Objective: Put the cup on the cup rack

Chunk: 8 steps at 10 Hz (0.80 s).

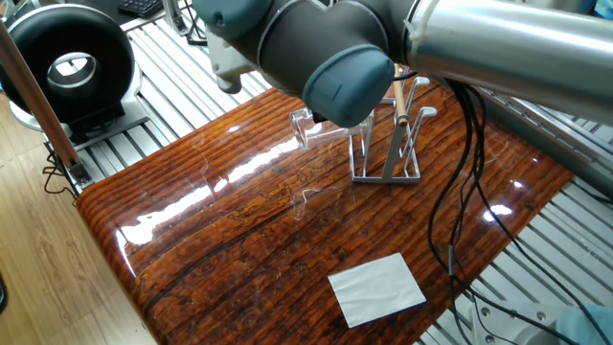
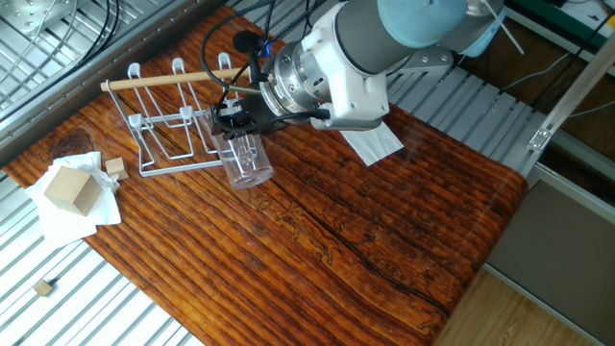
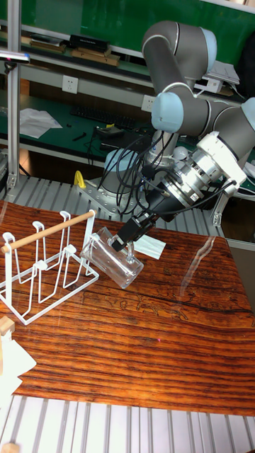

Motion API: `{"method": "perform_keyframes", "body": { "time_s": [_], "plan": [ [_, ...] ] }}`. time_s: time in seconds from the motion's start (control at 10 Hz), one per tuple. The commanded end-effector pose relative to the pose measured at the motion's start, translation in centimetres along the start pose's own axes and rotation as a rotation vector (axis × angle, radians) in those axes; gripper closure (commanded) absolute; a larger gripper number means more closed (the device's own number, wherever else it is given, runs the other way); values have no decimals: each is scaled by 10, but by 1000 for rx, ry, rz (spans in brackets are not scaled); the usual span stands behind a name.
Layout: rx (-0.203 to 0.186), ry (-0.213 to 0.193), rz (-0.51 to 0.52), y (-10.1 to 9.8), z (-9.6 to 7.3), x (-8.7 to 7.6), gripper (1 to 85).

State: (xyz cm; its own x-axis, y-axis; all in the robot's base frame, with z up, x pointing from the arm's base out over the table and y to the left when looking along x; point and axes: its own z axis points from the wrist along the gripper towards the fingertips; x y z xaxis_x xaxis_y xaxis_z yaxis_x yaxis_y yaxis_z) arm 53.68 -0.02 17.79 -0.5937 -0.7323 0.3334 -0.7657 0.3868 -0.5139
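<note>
The cup (image 3: 113, 260) is a clear glass mug, held tilted just above the table with its open end toward the rack. My gripper (image 3: 125, 239) is shut on its handle from above; it also shows over the cup (image 2: 248, 165) as the gripper (image 2: 236, 121). The cup rack (image 3: 44, 274) is a white wire frame with upright pegs and a wooden rod handle (image 2: 173, 80), standing right beside the cup. In one fixed view the arm hides the fingers, and only part of the cup (image 1: 305, 126) shows left of the cup rack (image 1: 388, 149).
A white paper sheet (image 1: 376, 287) lies on the wooden table (image 1: 220, 240). A wooden block (image 2: 69, 187) sits on crumpled white paper, with small wood bits (image 2: 115, 165) close by. A black round fan (image 1: 67, 62) stands off the table. Cables (image 1: 460, 192) hang from the arm.
</note>
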Motion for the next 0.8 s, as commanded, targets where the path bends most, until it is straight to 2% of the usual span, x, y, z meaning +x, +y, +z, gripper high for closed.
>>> {"method": "perform_keyframes", "body": {
  "time_s": [0.0, 0.3, 0.5, 0.6, 0.7],
  "plan": [
    [-7, -23, 8, 1, -4, -5, 847],
    [-36, -18, -16, 7, -11, -1, 847],
    [-37, -29, -3, 7, -12, -3, 847],
    [-54, -38, 14, 7, -11, -6, 847],
    [-120, -68, 61, 17, -12, -15, 847]
  ]
}}
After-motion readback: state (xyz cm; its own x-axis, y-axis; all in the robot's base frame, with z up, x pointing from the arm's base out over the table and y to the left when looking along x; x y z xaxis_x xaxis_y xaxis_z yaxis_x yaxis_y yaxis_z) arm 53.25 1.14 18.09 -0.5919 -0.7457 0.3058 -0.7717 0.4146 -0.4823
